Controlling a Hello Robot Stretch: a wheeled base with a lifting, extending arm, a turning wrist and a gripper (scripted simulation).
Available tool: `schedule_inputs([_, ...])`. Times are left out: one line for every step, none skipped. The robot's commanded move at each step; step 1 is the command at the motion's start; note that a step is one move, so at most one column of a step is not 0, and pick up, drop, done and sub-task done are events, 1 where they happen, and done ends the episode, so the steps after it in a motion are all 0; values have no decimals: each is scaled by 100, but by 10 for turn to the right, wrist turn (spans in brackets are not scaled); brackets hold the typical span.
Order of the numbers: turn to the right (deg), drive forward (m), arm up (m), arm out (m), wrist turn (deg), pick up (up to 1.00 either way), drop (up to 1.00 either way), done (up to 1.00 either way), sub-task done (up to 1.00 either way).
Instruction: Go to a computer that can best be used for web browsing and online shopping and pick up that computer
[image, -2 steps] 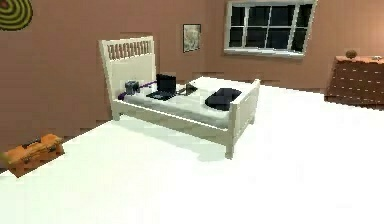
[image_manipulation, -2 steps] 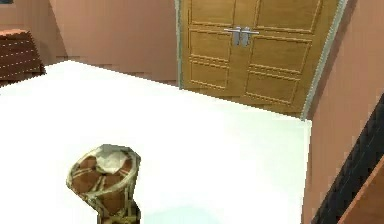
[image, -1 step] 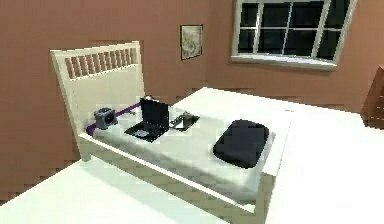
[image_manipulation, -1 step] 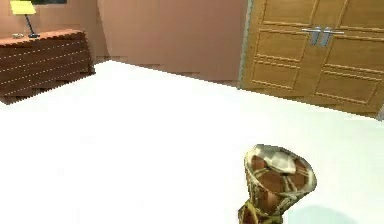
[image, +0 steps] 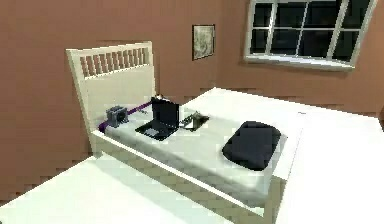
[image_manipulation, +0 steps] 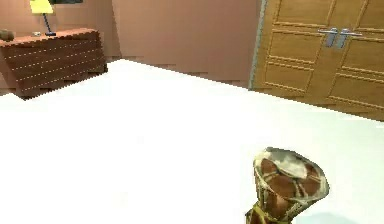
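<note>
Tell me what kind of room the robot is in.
Most likely a bedroom: a bed with a slatted headboard and a dark pillow, a wooden dresser with a yellow lamp, and wooden double doors.

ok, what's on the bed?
An open laptop, a grey box by the headboard, a small flat item beside the laptop, and a dark cushion. Whatever lies beneath the cushion is hidden.

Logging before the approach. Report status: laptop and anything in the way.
Laptop open on bed, near headboard. Small grey box beside it. Dark cushion farther down bed, apart. Floor up to bed bare.
</note>
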Motion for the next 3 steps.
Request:
schedule_inputs([0, 70, 0, 0, 0, 0, 0, 0, 0])
schedule_inputs([-450, 0, 0, 0, 0, 0, 0, 0, 0])
schedule_inputs([-450, 0, 0, 0, 0, 0, 0, 0, 0])
